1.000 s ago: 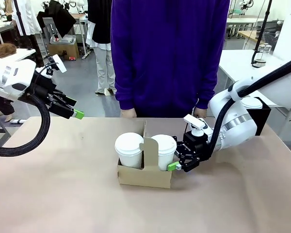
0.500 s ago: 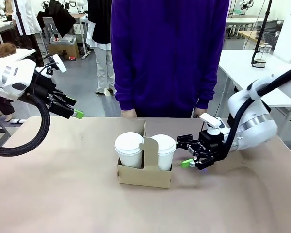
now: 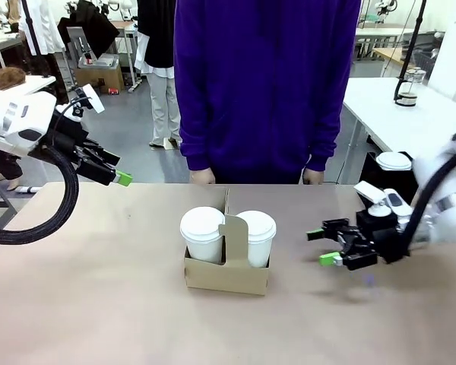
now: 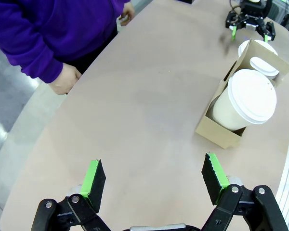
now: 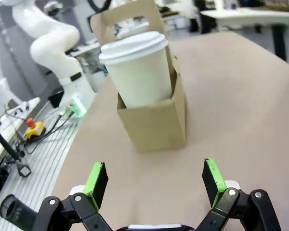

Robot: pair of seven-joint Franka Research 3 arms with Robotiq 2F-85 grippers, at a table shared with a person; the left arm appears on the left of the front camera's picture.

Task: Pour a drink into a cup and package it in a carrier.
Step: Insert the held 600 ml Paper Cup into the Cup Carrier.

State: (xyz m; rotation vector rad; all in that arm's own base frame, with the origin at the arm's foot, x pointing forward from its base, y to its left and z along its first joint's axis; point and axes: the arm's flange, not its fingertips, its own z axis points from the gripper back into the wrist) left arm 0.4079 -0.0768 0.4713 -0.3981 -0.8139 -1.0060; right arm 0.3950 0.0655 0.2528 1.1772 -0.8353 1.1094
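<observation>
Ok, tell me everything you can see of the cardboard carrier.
The carrier is a low tray of plain brown cardboard with an upright handle tab at its centre that has a cut-out grip. It stands upright near the middle of the table. Two lidded white paper cups sit in its slots, one on each side of the tab. No hand touches it.

The carrier (image 3: 228, 275) walls hide the lower parts of both cups (image 3: 203, 234), and its handle tab covers the strip where they meet. In the right wrist view, the near cup (image 5: 139, 72) blocks most of the second one. The carafe (image 3: 411, 85) on the far table is too small to show its contents. The person's hands (image 3: 201, 176) are partly hidden behind the table (image 3: 99, 304) edge.
</observation>
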